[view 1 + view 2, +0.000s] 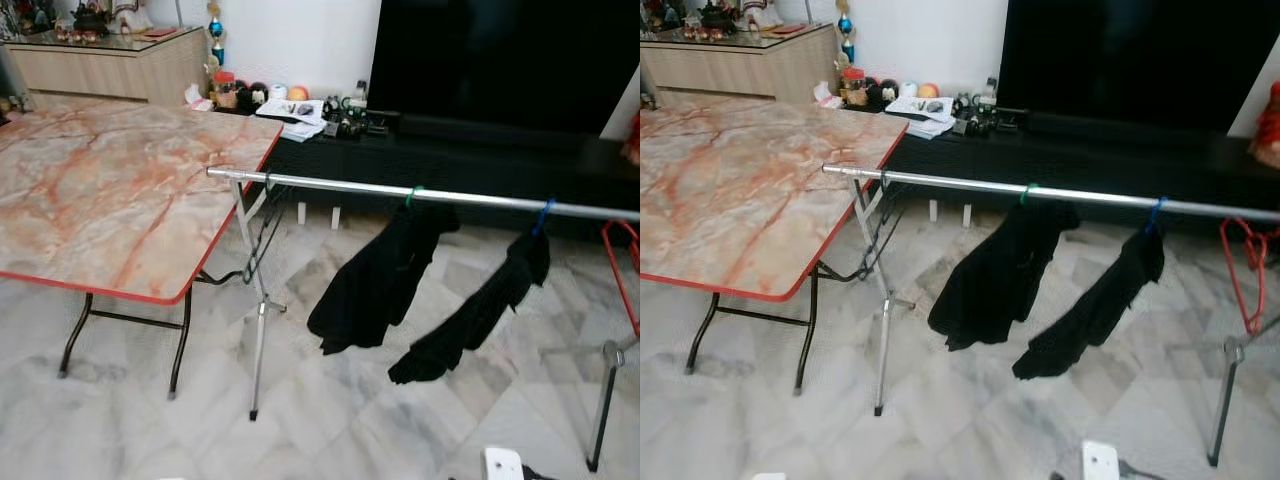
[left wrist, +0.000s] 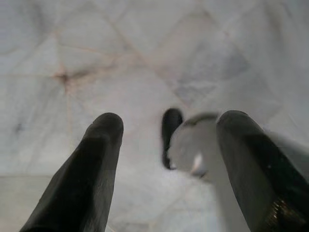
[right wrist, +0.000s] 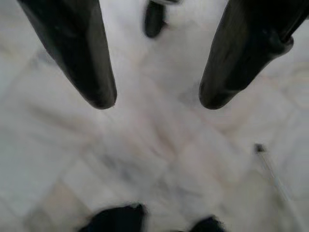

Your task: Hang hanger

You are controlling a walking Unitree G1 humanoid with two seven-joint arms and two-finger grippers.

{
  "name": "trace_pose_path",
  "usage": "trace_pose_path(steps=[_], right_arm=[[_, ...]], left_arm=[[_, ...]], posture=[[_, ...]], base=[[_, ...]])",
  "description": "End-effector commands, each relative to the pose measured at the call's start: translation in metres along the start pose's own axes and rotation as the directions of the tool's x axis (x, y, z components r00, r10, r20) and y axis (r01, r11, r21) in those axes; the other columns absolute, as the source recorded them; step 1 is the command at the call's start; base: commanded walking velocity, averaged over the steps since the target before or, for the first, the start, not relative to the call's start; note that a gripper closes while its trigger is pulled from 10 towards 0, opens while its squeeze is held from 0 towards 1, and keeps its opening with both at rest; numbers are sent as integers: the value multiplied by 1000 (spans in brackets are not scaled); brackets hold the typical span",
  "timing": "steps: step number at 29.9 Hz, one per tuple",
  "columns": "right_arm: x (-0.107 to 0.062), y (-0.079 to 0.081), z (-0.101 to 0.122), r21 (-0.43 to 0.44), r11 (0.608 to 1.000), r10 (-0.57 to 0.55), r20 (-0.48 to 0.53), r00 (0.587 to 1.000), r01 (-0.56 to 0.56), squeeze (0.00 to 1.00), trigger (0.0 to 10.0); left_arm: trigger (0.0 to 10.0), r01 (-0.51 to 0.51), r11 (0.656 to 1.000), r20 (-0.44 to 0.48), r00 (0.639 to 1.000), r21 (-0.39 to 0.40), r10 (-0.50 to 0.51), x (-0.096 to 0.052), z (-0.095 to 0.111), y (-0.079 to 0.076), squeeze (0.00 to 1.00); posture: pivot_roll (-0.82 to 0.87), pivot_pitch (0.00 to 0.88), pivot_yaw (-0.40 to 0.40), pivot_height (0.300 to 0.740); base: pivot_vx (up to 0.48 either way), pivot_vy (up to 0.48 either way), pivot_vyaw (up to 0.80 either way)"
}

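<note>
Hangers, green (image 1: 413, 195) and blue (image 1: 541, 216), hold limp black cloths on a smooth silver rail (image 1: 420, 192); both grippers (image 2: 166, 130) (image 3: 157, 101) spread wide over marble.

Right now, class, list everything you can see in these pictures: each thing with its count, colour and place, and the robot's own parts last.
Rail: one, silver, on metal stands across the room.
Garments: two, black, hanging from the rail on a green hanger and a blue one.
Empty hangers: two, a red one at the rail's right end and a black one at its left end.
Table: one, marble-patterned with red edge, left of the rail.
TV unit: one, black, behind the rail.
Floor: pale marble tiles.
Left gripper: open, over the floor.
Right gripper: open, over the floor.
</note>
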State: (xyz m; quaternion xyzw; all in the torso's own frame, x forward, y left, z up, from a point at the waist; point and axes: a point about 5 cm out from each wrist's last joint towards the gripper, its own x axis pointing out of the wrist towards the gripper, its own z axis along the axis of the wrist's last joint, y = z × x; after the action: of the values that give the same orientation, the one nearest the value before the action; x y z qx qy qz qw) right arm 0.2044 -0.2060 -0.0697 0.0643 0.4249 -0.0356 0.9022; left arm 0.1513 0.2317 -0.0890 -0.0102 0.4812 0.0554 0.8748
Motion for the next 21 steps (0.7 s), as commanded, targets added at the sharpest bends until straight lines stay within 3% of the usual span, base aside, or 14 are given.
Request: trace_pose_path(steps=[1, 8, 21], right_arm=[[-2, -10, 0, 9, 999, -32, 1, 1000, 32, 0, 10000], [1, -6, 11, 68, 997, -45, 30, 999, 42, 0, 10000], [2, -1, 12, 125, 991, -58, 32, 998, 54, 0, 10000]], left_arm=[[10000, 17, 1000, -5, 1000, -2, -17, 1, 0, -7, 0], [10000, 6, 999, 21, 1000, -33, -6, 4, 12, -8, 0], [10000, -17, 999, 9, 1000, -38, 17, 4, 14, -4, 0]], posture=[[136, 0, -33, 740], [151, 0, -41, 740], [164, 0, -27, 740]], base=[[368, 0, 0], [368, 0, 0], [366, 0, 0]])
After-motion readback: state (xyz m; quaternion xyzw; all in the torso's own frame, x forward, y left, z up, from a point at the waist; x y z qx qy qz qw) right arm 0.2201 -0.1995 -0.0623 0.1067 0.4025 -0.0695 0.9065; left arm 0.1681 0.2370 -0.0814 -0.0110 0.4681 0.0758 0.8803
